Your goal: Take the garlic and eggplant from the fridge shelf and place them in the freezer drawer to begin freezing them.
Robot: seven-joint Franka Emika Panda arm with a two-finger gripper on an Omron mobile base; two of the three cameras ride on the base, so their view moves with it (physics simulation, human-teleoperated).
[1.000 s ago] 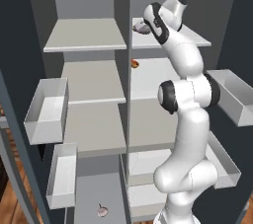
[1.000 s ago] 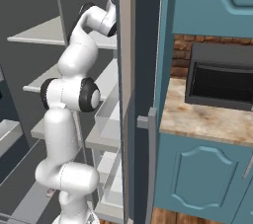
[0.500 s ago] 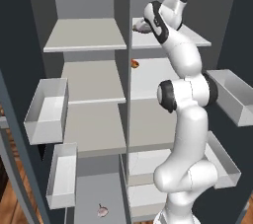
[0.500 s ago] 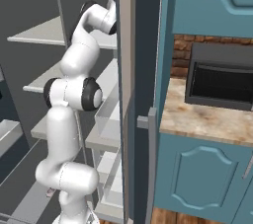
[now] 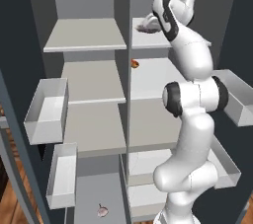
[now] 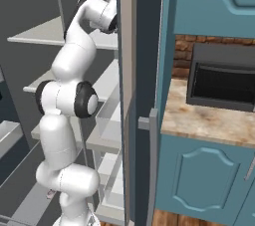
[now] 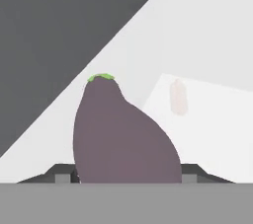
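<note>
The eggplant (image 7: 123,136) was just above the top right fridge shelf (image 5: 148,40), pinched between the fingers of the gripper (image 5: 148,24), which had closed on its wide lower body. Far below that shelf, the garlic (image 5: 103,211) lay in the freezer drawer (image 5: 91,193). The rounded, smooth skin could squirt out of the grip during the long descent, and the eggplant could then drop onto a lower shelf instead of the drawer.
</note>
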